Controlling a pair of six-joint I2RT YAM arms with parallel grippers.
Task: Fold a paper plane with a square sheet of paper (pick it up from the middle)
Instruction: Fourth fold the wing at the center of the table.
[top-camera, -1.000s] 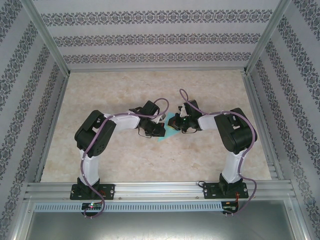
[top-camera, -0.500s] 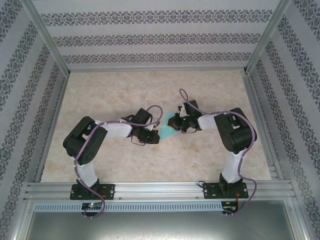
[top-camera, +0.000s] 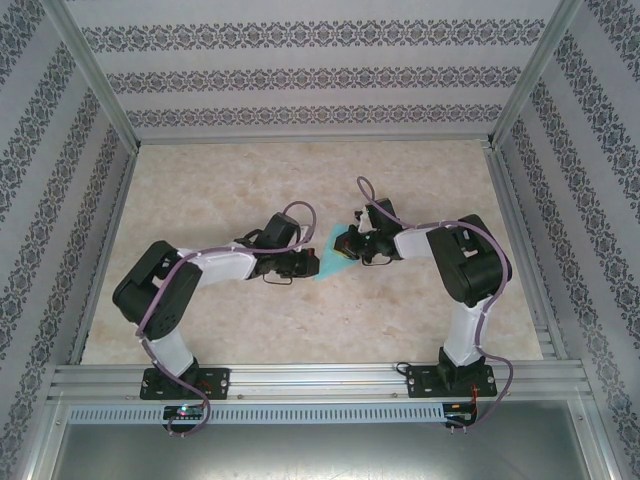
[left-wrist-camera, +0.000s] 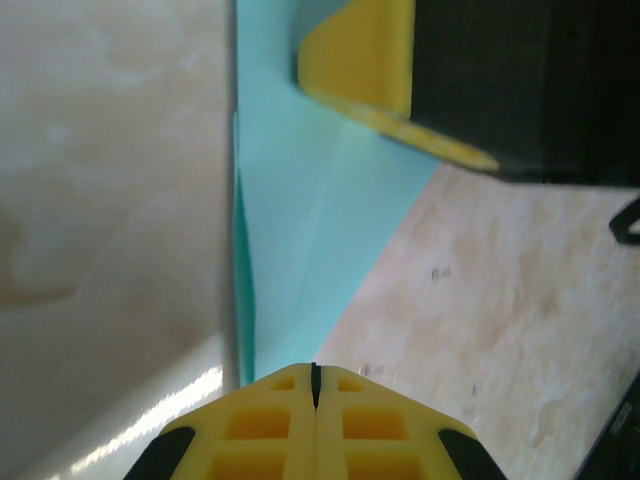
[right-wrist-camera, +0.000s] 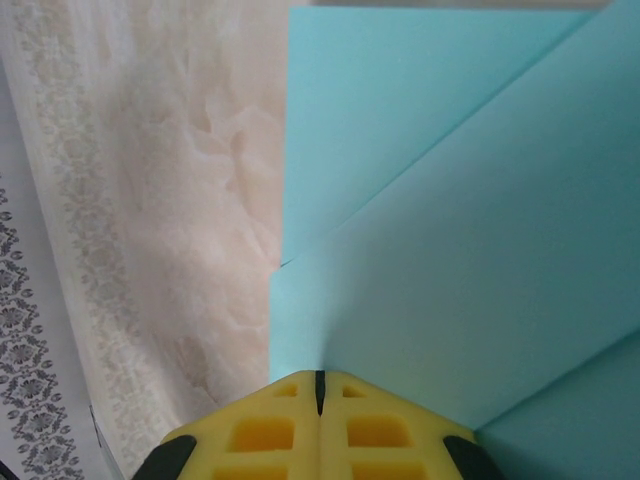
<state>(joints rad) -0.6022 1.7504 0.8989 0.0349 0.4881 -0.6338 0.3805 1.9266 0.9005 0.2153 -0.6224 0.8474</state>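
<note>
In the top view we see the square sheet of paper lying near the middle of the frame on the marbled beige table, between the ends of the two arms. From here it looks like a small turquoise wedge rather than a full square. The left gripper sits at its left edge and the right gripper at its upper right part.

In the left wrist view the paper runs up the middle of the frame, pale turquoise, with a straight left edge and a slanted right edge that narrows it toward the bottom. A darker strip along the left edge shows a second layer, and faint creases cross the surface. At the bottom centre, the left gripper has its yellow fingers pressed together, leaving only a thin dark seam. The paper's narrow end reaches them, but we cannot tell whether they touch it. One yellow finger of the right gripper lies over the paper at the upper centre.

In the right wrist view the paper takes up the right side of the frame as flat stacked layers with straight diagonal edges. The right gripper, at the bottom centre, is closed with nothing between its fingers, and its tips sit at the paper's left edge.
</note>
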